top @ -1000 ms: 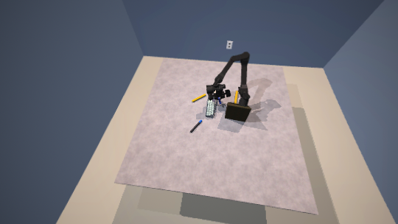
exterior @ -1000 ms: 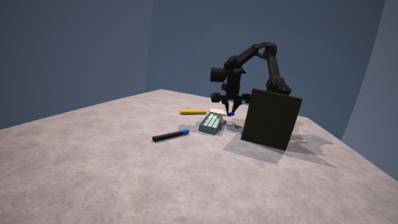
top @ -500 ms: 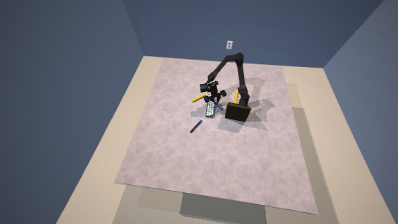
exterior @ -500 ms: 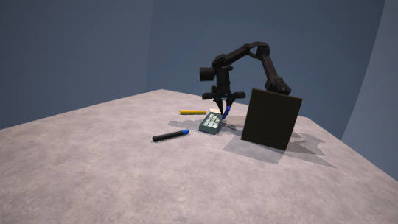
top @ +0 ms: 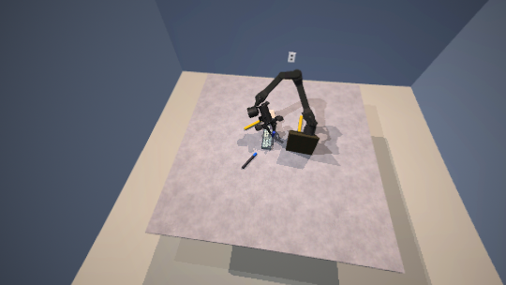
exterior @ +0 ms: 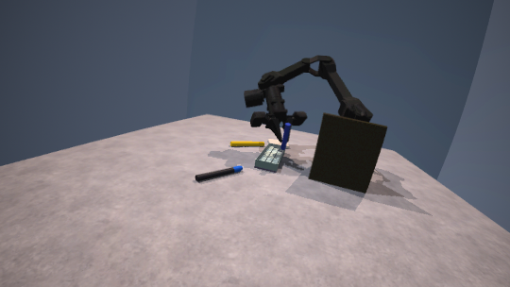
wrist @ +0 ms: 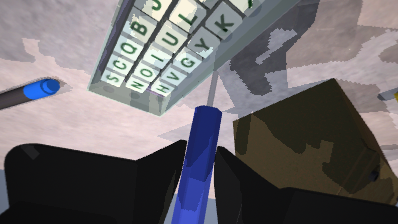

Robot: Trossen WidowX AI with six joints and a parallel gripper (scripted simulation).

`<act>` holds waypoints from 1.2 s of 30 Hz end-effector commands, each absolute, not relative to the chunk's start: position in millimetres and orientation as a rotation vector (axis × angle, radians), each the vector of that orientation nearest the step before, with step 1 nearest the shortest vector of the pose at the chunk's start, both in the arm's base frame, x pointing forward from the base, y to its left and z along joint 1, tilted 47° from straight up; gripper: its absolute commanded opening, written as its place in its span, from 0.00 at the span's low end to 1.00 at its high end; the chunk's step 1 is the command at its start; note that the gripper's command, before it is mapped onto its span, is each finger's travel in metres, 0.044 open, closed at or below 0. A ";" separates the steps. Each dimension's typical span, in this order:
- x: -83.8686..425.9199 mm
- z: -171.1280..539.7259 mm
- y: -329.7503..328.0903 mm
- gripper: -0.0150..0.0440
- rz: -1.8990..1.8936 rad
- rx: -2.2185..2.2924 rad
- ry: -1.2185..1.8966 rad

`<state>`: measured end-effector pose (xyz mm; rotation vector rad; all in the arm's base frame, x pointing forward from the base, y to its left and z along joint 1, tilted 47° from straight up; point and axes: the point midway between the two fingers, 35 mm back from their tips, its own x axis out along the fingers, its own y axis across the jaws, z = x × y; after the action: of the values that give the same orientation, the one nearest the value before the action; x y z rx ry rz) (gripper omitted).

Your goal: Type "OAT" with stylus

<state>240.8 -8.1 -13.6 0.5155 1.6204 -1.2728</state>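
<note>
Rm has blue-grey walls, w/ a small white outlet on the back one & pale floor round the desk. Desk top's a mottled pinkish grey, w/ shadows near the black arm.

The gripper is clamped on the blue stylus, which is at the keyboard, by its long edge. Close up, the thin grey tip runs toward that edge, nr the Y & G keys; can't tell if it's touching.

Wrist view gives the letters: S, C, Q, B in one row, N, O, I, U, L in the next, H, V, G, Y, K along the near side. Top & ext. views show the keys only as pale specks, but they do give the yellow stick lying beyond & the pale block, mostly behind the gripper. Top view also has a 2nd yellow stick, by the arm's foot, nr the dark panel. All 3 catch the black pen w/ blue end, flat on the desk, apart from the keyboard.
</note>
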 end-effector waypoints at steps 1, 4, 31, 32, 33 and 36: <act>256.3 -12.2 9.2 0.25 -1.201 0.600 1.700; 262.2 -10.9 19.4 0.25 -1.166 0.660 1.773; 272.9 -31.5 9.4 0.25 -1.110 0.754 1.875; 272.9 -31.5 9.4 0.25 -1.110 0.754 1.875; 272.9 -31.5 9.4 0.25 -1.110 0.754 1.875; 272.9 -31.5 9.4 0.25 -1.110 0.754 1.875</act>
<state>272.9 9.6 -31.1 0.7604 1.8744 -1.1144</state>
